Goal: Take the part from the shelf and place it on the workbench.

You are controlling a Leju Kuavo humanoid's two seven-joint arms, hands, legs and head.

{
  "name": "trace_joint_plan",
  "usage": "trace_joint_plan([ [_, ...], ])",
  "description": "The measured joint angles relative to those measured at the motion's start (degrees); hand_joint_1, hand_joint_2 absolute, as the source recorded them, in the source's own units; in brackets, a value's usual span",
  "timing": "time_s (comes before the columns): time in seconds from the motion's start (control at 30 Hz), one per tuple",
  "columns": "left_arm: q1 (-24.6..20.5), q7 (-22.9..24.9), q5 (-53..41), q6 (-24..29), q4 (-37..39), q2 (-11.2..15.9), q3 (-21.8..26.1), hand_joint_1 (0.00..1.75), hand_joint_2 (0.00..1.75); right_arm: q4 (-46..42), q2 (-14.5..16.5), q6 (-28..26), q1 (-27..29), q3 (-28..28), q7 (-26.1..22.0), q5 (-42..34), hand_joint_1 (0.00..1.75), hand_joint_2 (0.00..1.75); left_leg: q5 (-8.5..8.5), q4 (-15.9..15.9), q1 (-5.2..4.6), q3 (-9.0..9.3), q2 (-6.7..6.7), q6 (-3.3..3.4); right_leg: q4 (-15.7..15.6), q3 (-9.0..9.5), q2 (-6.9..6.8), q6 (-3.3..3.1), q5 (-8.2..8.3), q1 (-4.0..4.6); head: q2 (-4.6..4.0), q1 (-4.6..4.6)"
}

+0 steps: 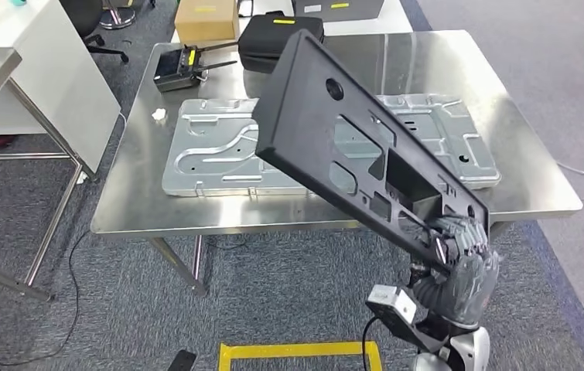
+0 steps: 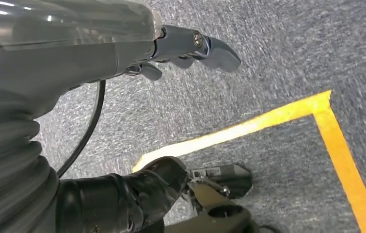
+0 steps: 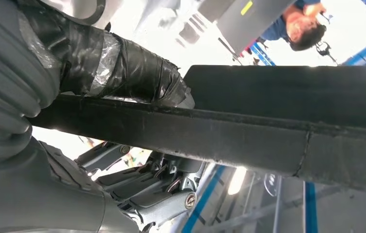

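The right hand gripped one end of the part, a long, flat, matte black plastic panel with two round holes and several rectangular cut-outs. Its fingers were clenched over the panel's lower edge, and from them the panel rose slanting up and away, held in the air over the near edge of the tabletop without touching it. In the right wrist view the panel's dark edge ran straight out from the hand, whose thumb was wrapped in glossy black tape.

Beyond the fingers, on the brushed steel tabletop, lay one stamped sheet-metal plate, pale grey, with raised ribs and curved channels, partly hidden behind the panel. Farther off sat one black soft case, one small black device with yellow markings, one brown cardboard box and one scrap of white paper.

The left hand hung above grey, coarse-woven carpet, its smooth dark fingers released and holding nothing. Below them ran yellow floor tape, forming a corner.
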Motion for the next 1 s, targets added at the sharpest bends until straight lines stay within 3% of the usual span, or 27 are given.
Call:
trace_joint_plan([
  [0.03,-0.07,0.03,-0.05,-0.03,0.0,0.0,-0.12,0.0,1.75,0.06,-0.03,0.0,-0.69,0.27,0.25,0.14,1.75,1.75,-1.34,3.03,0.06,-1.51,-0.01,-0.19,-0.16,0.34,-0.03,-0.38,-0.17,-0.06,0.0,-0.03],
  [0.1,-0.11,0.07,-0.17,-0.12,0.0,0.0,-0.31,0.0,1.75,0.29,-0.1,0.0,-1.88,0.86,0.66,0.32,1.75,1.75,-4.17,11.24,0.07,-6.33,-0.02,-0.43,-0.19,0.83,-0.07,-0.9,-0.68,0.12,0.0,-0.08],
  [0.13,-0.05,0.14,-0.28,-0.2,0.0,0.0,-0.38,0.0,1.75,0.44,-0.12,0.01,-2.31,1.13,0.88,0.42,1.75,1.75,-4.54,14.22,0.07,-8.47,-0.02,-0.5,-0.19,1.15,-0.05,-1.01,-0.97,0.2,0.0,-0.07],
  [0.17,0.01,0.23,-0.39,-0.3,0.0,0.0,-0.45,0.0,1.75,0.59,-0.15,0.01,-2.71,1.37,1.08,0.53,1.75,1.75,-3.7,15.21,0.07,-9.72,-0.02,-0.51,-0.18,1.55,0.02,-1.01,-1.29,0.26,0.0,-0.08],
  [0.2,0.05,0.31,-0.5,-0.38,0.0,0.0,-0.51,0.0,1.75,0.71,-0.17,0.02,-3.11,1.59,1.27,0.65,1.75,1.75,-1.75,14.01,0.07,-9.89,-0.02,-0.46,-0.17,2.05,0.1,-0.96,-1.65,0.3,0.0,-0.08],
  [0.27,0.03,0.44,-0.63,-0.54,0.0,0.0,-0.6,0.0,1.75,0.88,-0.19,0.05,-4.02,2.07,1.58,0.92,1.75,1.75,3.57,6.68,0.05,-7.65,-0.02,-0.09,-0.16,3.11,0.23,-0.68,-2.47,0.33,0.0,-0.04],
  [0.33,-0.14,0.56,-0.73,-0.66,0.0,-0.04,-0.67,0.0,1.75,1.05,-0.21,0.15,-5.11,2.62,1.99,1.26,1.75,1.75,5.95,0.69,-0.16,-5.35,-0.04,0.38,-0.06,3.54,0.36,-0.08,-3.18,0.51,0.0,-0.04],
  [0.4,-0.29,0.72,-0.87,-0.74,0.0,-0.1,-0.76,0.0,1.75,1.29,-0.26,0.33,-6.22,3.2,2.68,1.67,1.75,1.75,5.58,-0.63,-0.44,-4.83,-0.09,0.84,-0.16,3.52,0.44,0.6,-3.47,0.64,0.0,-0.07],
  [0.5,-0.36,0.9,-1.13,-0.77,0.0,-0.17,-0.99,0.0,1.75,1.71,-0.49,0.7,-7.81,3.94,3.66,2.28,1.75,1.75,5.52,-1.46,-0.11,-4.16,-0.17,1.81,1.08,3.26,0.23,1.43,-4.5,0.52,0.0,-0.05],
  [0.57,-0.52,0.93,-1.27,-0.78,0.0,-0.24,-1.27,0.0,1.75,2.09,-0.78,1.07,-8.82,4.37,4.16,2.52,1.75,1.75,5.22,-1.87,0.03,-3.46,-0.17,2.38,6.91,0.25,0.11,1.84,-6.89,0.4,0.0,-0.03],
  [0.63,-0.63,1.01,-1.47,-0.79,0.0,-0.3,-1.55,0.0,1.75,2.67,-1.1,1.37,-9.46,4.8,4.67,2.8,1.75,1.75,4.64,-1.87,0.02,-2.9,-0.18,2.68,14.28,-4.53,0.09,2.13,-8.85,0.38,0.0,-0.03],
  [0.67,-0.61,1.05,-1.55,-0.8,0.0,-0.31,-1.64,0.0,1.75,2.99,-1.27,1.43,-9.61,4.97,4.87,2.95,1.75,1.75,4.31,-1.85,0.01,-2.51,-0.22,2.68,15.96,-6.11,0.08,2.18,-8.46,0.36,0.0,-0.03],
  [0.7,-0.58,1.08,-1.62,-0.81,0.0,-0.32,-1.71,0.0,1.75,3.33,-1.41,1.48,-9.79,5.1,5.06,3.07,1.75,1.75,3.92,-1.83,0.01,-2.01,-0.28,2.63,15.33,-6.6,0.08,2.14,-6.76,0.36,0.0,-0.03],
  [0.77,-0.54,1.09,-1.69,-0.87,0.0,-0.4,-1.86,0.0,1.75,3.86,-1.59,1.55,-10.34,5.33,5.38,3.21,1.75,1.75,2.99,-1.77,0.01,-0.91,-0.39,2.35,8.56,-4.72,0.02,1.8,-1.39,0.4,0.0,-0.02],
  [0.8,-0.58,1.09,-1.7,-0.91,0.0,-0.47,-1.93,0.0,1.75,4.09,-1.63,1.59,-10.67,5.44,5.49,3.24,1.75,1.75,2.52,-1.69,-0.1,-0.45,-0.44,2.1,4.98,-3.32,-0.01,1.57,0.51,0.56,0.0,-0.01],
  [0.87,-0.72,1.1,-1.72,-0.96,0.0,-0.56,-2.02,0.0,1.75,4.41,-1.7,1.73,-11.18,5.7,5.61,3.26,1.75,1.75,1.89,-1.66,-0.27,-0.09,-0.48,1.5,1.25,-1.68,-0.03,1.0,1.3,0.86,0.0,-0.02],
  [1.0,-1.01,1.1,-1.72,-0.99,-0.01,-0.6,-2.07,0.0,1.75,4.95,-1.86,2.05,-11.55,6.1,6.02,3.3,1.75,1.75,0.73,-0.84,-0.22,-0.03,-0.34,0.35,0.36,-0.79,0.21,-0.39,0.36,0.77,0.0,-0.09],
])
